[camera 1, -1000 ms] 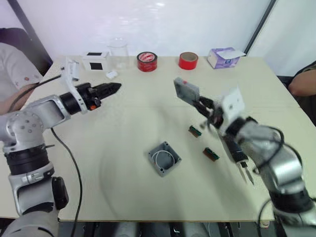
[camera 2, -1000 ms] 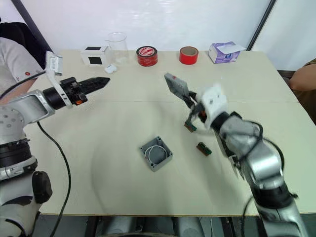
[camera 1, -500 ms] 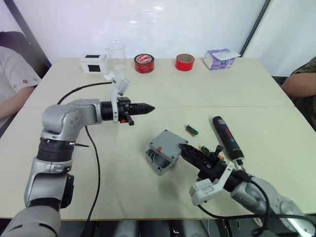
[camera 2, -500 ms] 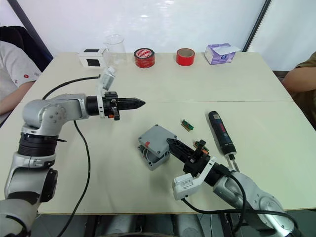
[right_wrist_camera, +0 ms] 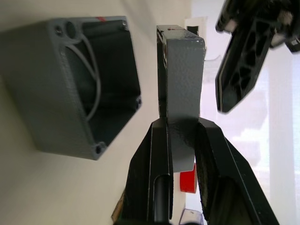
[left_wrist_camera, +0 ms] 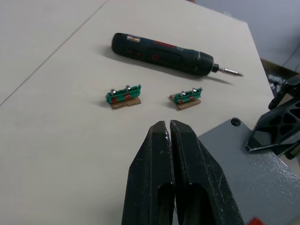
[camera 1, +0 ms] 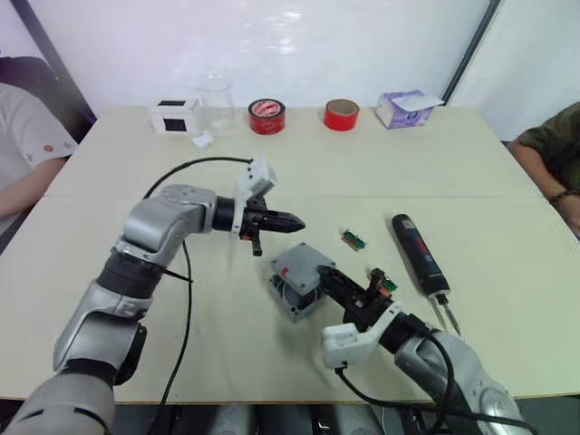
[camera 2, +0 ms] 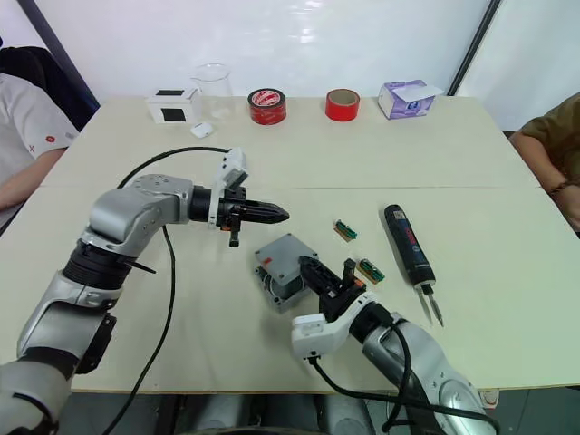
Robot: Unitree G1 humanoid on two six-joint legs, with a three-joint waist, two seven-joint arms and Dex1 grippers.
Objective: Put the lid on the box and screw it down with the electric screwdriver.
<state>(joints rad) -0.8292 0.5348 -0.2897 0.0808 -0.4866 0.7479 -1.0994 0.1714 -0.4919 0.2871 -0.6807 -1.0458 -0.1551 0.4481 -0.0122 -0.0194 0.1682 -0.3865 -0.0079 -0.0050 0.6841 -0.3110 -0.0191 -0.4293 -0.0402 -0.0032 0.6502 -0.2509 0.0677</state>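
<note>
Gripping the grey lid (right_wrist_camera: 180,75) by one edge, the right gripper (camera 2: 328,279) held it tilted just above the open grey box (right_wrist_camera: 86,89) mid-desk (camera 1: 227,362). Its textured square face showed a small red mark. The left gripper (camera 1: 288,221) hovered nearby, jaws pressed together. Beyond lay the black electric screwdriver (left_wrist_camera: 164,52).

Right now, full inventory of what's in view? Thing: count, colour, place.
lid: 1, grey, held above the box
box: 1, grey, open, table centre
electric screwdriver: 1, black, lying at right
connector pieces: 2, green-brown, between box and electric screwdriver
tape rolls: 2, red, far edge
tissue box: 1, purple, far right
beaker: 1, clear, far left
white-black box: 1, beside the beaker
left gripper: shut, empty, near the lid
right gripper: clamped on the lid
</note>
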